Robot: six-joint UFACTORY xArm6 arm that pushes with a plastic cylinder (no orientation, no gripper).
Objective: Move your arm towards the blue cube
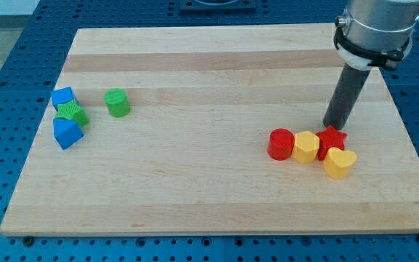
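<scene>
A blue cube (62,97) sits at the view's left, touching a green star-shaped block (72,113) below it. A second blue block (67,132), wedge-like, lies just below that. My tip (332,125) rests far to the view's right, just above a red star block (332,139), a long way from the blue cube.
A green cylinder (117,102) stands right of the blue cube. Near my tip sit a red cylinder (281,143), a yellow hexagonal block (306,146) and a yellow heart-shaped block (339,162). The wooden board (209,196) lies on a blue perforated table.
</scene>
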